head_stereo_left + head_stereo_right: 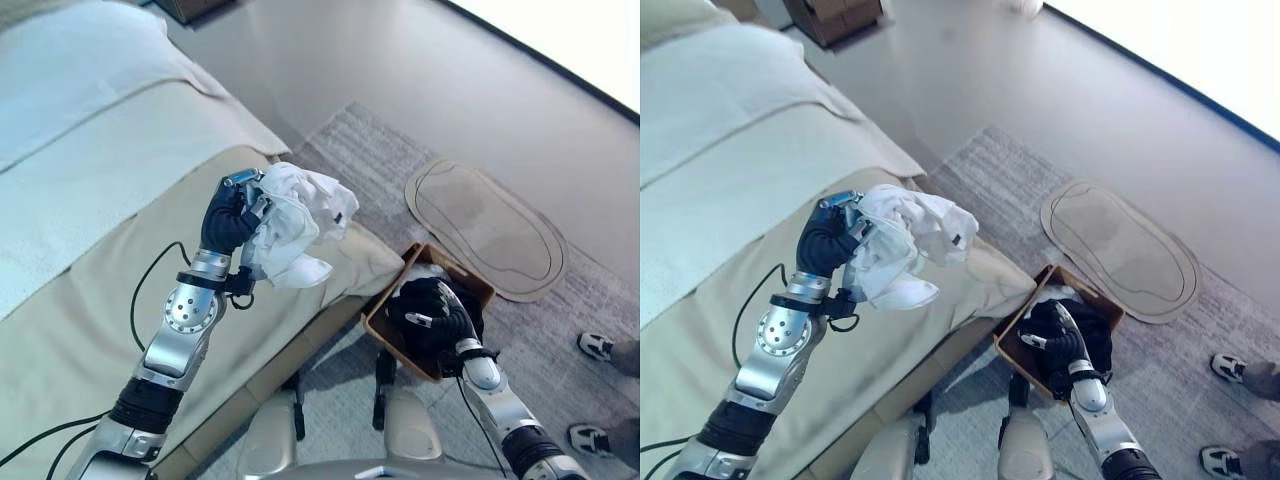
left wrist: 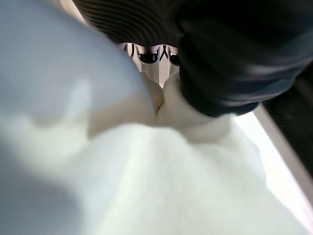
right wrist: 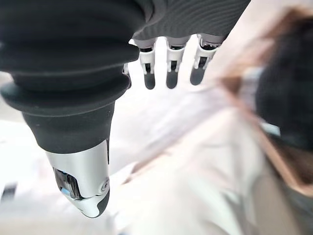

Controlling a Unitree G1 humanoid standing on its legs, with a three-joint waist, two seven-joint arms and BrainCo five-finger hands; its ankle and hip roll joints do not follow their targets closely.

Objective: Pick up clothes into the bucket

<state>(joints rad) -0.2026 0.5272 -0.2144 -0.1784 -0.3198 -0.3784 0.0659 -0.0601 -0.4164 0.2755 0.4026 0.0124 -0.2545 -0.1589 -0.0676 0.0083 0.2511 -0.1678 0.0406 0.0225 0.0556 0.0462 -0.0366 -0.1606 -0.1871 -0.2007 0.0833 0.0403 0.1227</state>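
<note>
My left hand [image 1: 228,222] is raised over the bed's edge, shut on a crumpled white garment [image 1: 300,225] that hangs from it in the air. Up close in the left wrist view, the white cloth [image 2: 171,186] bunches under the curled fingers [image 2: 146,56]. On the floor beside the bed stands a brown bucket [image 1: 380,325] with dark clothes [image 1: 1095,325] inside. Just above it hovers my right hand [image 1: 435,315], open, its fingers [image 3: 171,73] straight and holding nothing.
The beige bed [image 1: 90,300] with a pale cover takes up the left side. A grey rug [image 1: 370,160] lies under the bucket, with an oval mat [image 1: 490,230] beyond it. A person's shoes [image 1: 598,346] stand at the right edge.
</note>
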